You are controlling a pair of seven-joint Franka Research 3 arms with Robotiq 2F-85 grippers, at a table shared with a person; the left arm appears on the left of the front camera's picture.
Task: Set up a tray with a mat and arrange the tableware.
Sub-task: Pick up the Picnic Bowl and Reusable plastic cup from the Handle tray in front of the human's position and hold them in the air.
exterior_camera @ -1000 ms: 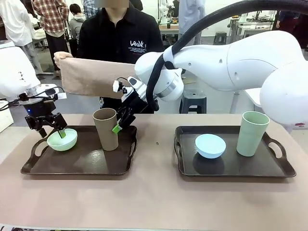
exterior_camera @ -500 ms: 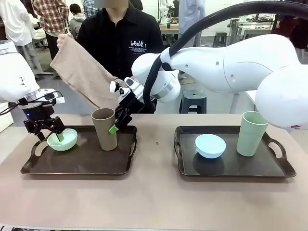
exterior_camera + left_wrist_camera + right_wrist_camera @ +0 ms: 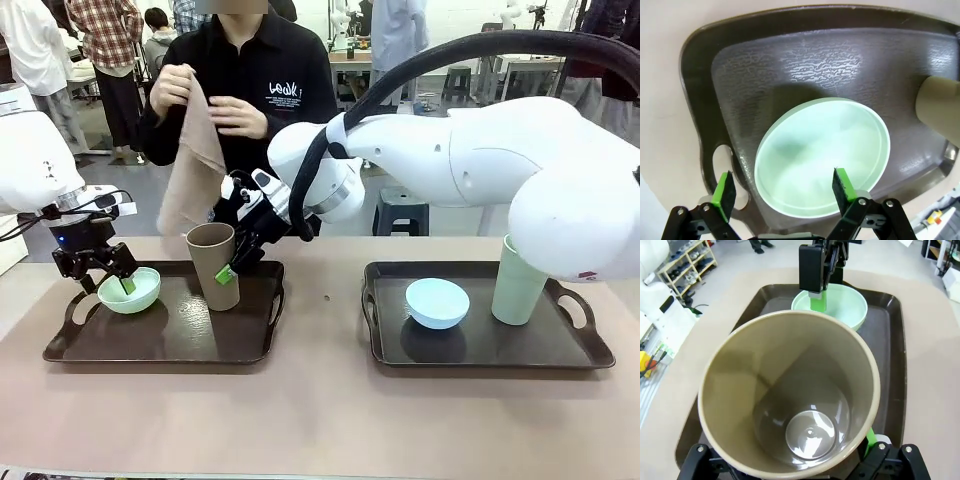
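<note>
Tan cup (image 3: 214, 262) stands upright inside the spread right hand (image 3: 235, 260); left hand (image 3: 107, 277) spread over mint bowl (image 3: 138, 296).

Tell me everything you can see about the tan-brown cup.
The tan-brown cup is tall, handleless, tapered, matte plastic-looking and empty, with a glossy round base inside. It stands roughly upright on the left tray, toward its right side, apart from the mint bowl. The right gripper straddles it; whether it grips is unclear.

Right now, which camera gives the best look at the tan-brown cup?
The right wrist view: it looks straight down into the tan-brown cup, rim to shiny bottom. The front view shows its outer side, on the left tray; the left wrist view catches a sliver of it at the picture's edge.
</note>
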